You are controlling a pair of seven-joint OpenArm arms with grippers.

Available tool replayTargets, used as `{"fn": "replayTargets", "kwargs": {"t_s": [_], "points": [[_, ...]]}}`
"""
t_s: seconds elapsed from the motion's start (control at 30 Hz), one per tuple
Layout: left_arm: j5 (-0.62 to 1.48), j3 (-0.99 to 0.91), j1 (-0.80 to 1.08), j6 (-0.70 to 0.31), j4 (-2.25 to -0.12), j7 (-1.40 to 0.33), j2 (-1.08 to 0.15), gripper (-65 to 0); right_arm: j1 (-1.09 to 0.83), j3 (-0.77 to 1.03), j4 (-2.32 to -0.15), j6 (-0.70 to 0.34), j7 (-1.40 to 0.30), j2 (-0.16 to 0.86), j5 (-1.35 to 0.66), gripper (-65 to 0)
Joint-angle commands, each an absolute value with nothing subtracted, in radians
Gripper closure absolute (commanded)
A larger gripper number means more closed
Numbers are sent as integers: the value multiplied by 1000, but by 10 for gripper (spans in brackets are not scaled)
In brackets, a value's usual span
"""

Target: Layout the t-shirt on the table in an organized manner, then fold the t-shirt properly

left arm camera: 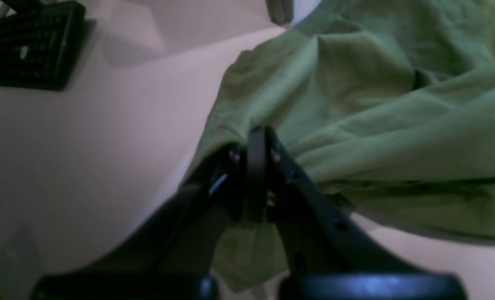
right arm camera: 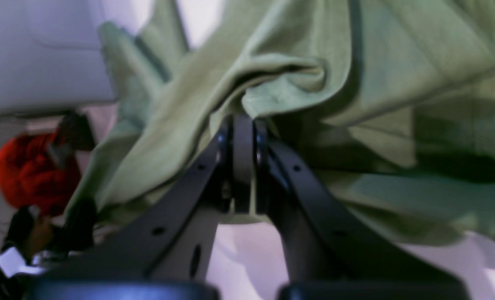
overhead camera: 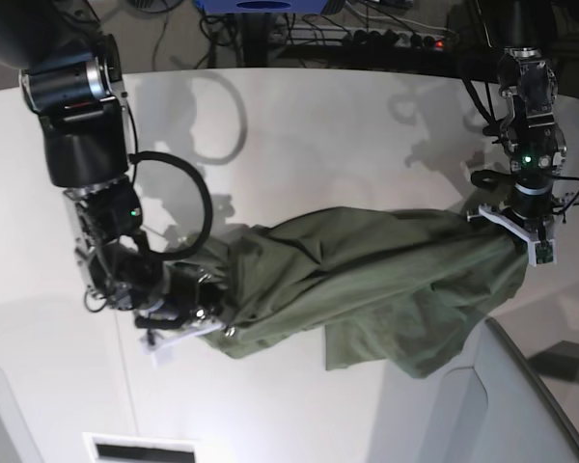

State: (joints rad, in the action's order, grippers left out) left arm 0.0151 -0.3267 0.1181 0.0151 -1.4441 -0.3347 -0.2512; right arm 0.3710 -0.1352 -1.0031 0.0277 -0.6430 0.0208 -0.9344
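The olive-green t-shirt [overhead camera: 386,280] hangs bunched and stretched between my two grippers above the white table [overhead camera: 318,145]. On the base view's right, my left gripper [overhead camera: 513,230] is shut on one end of the cloth. The left wrist view shows its jaws [left arm camera: 255,139] pinched together on a fold of t-shirt [left arm camera: 355,104]. On the base view's left, my right gripper [overhead camera: 215,323] is shut on the other end. In the right wrist view its jaws [right arm camera: 243,125] are clamped on a bunched fold of t-shirt [right arm camera: 297,71]. A loose flap droops below the middle.
A black ribbed object [left arm camera: 26,46] lies at the table's far side in the left wrist view. Something red [right arm camera: 31,171] shows beyond the table in the right wrist view. The table's curved edge [overhead camera: 521,367] runs at the lower right, and cables [overhead camera: 386,34] lie behind the table.
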Motion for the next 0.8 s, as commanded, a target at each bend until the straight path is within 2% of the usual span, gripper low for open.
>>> {"fn": "replayTargets", "kwargs": {"t_s": [0.0,0.2,0.4,0.63,0.77], "points": [[12,-334,107,22,-1495,-306,-266,0,378,-128,-1078,12,-659,25,-952,0],[19,-335,139,21,-1615,-309,-266,0,308,-133,-1325,12,-762,110,-952,0],[22,-351,130,19,-1635,-309,-266,0,286,-131,-1504,12,-814,216,-952,0],[22,-404,96,18,-1664,-309,-266,0,303,-116,-1596,12,-820,337,-954,0],[22,-395,77,18,-1716,-311,-280,0,334,-65,-1596,12,-826,354,-954,0]]}}
